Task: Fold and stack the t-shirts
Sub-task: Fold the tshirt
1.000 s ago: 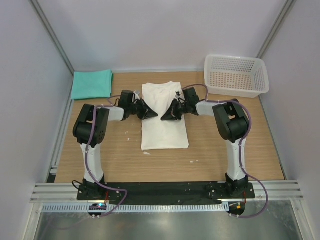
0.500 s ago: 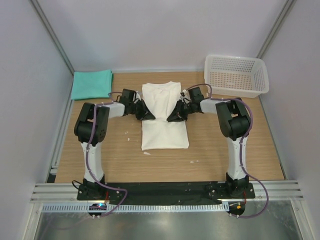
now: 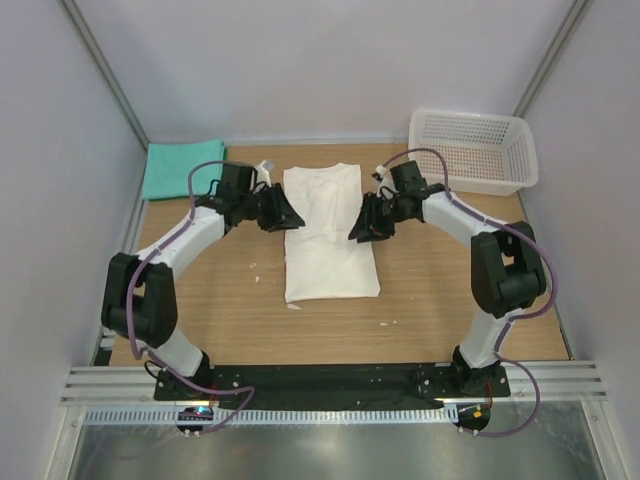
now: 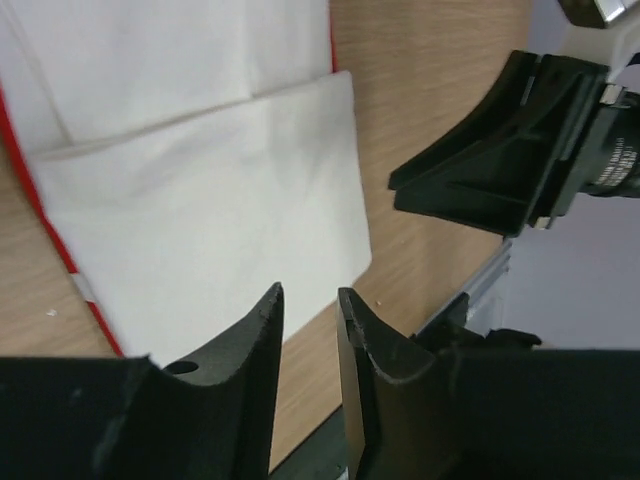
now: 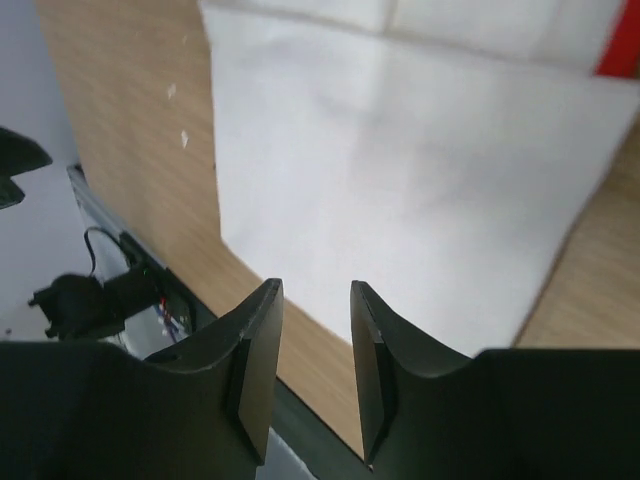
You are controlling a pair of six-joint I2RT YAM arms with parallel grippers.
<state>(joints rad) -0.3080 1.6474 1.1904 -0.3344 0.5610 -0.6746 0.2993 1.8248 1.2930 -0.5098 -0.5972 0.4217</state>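
Basket (image 3: pixel 472 150) and teal shirt (image 3: pixel 183 168) block the far corners; nearer tabletop (image 3: pixel 430 300) lies bare.

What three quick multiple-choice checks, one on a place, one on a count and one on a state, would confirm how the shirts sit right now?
1. Where is the teal-green shirt?
A) far-left corner of the table
B) near-right corner
C) table centre

2. How many shirts are in the basket?
A) none
B) one
C) two

3. How does the white shirt lie?
A) crumpled in a heap
B) folded flat
C) hanging from a gripper

Answers:
1 A: it lies by the far-left wall.
2 A: only bare mesh shows inside.
3 B: it is a neat rectangle on the wood, and both wrist views show empty jaws.
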